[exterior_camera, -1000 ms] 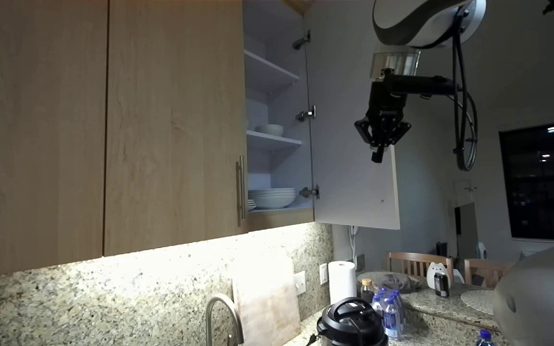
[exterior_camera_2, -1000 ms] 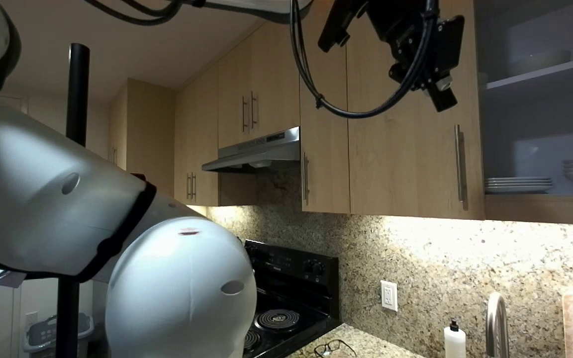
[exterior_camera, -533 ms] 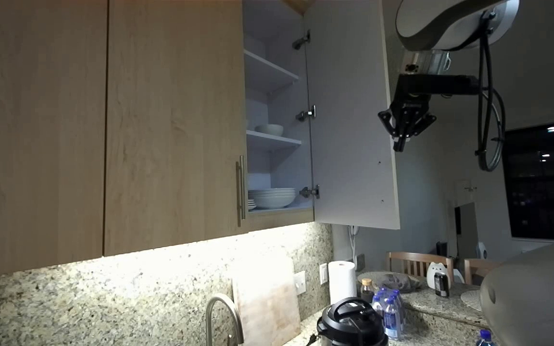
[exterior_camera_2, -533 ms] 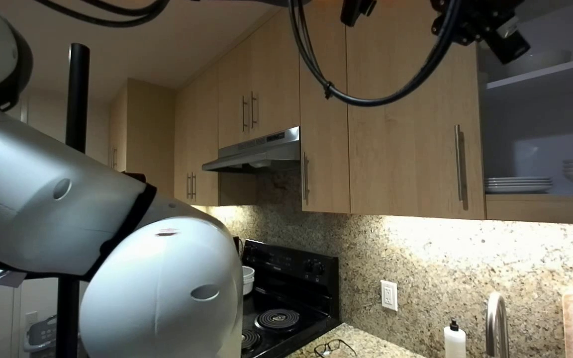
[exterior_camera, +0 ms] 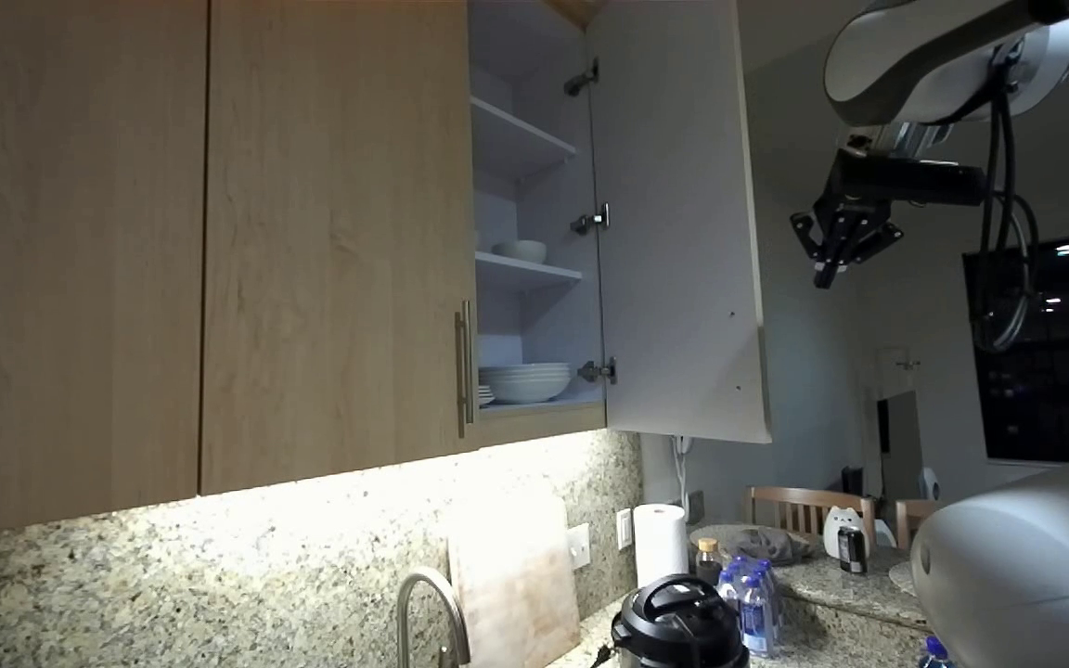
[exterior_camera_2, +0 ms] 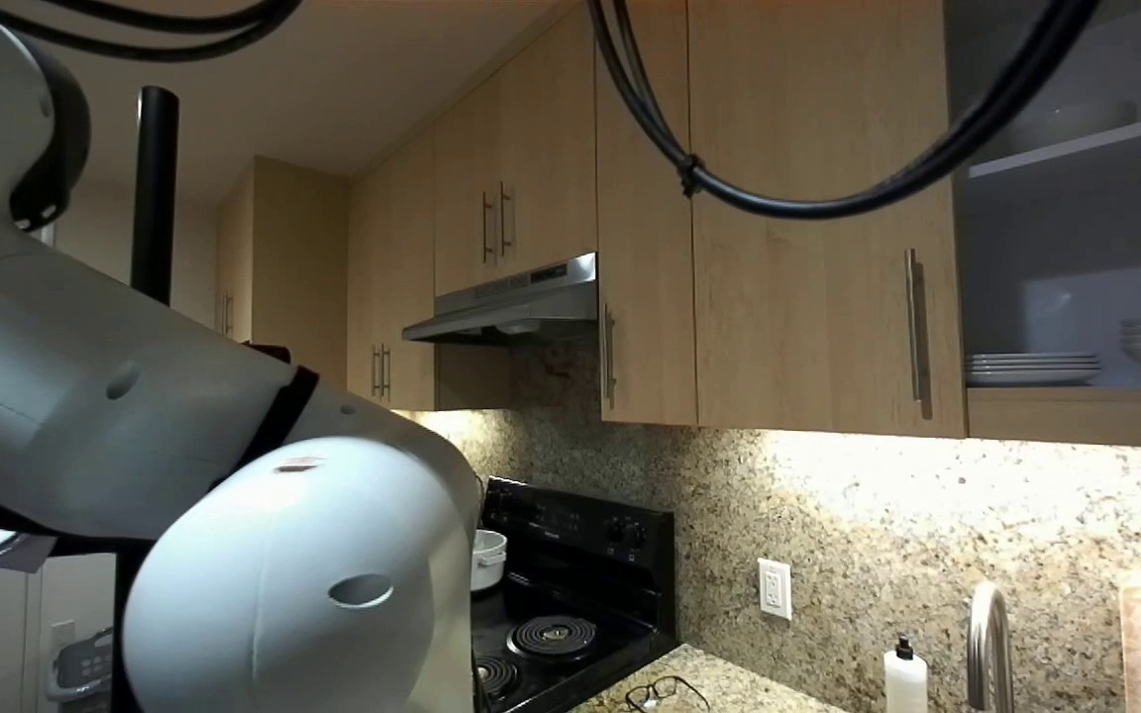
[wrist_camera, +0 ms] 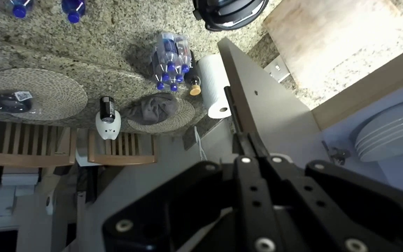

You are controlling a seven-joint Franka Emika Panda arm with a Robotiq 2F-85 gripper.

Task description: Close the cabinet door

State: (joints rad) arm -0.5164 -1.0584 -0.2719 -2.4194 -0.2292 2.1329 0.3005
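Cabinet door [exterior_camera: 669, 250] open, flat, white inside; speckled stone backsplash [exterior_camera: 284, 566]

small bowl [exterior_camera: 521, 250] on white shelf [exterior_camera: 544, 271]

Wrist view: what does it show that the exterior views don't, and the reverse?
Only the wrist view: the bar handle of the open cabinet door and, far left, a dark white-labelled item.
Only the exterior views: the faucet, in both; the stove, in an exterior view.
Shared: dishes and cutting board, in every view; cabinet door and gripper, in an exterior view too.
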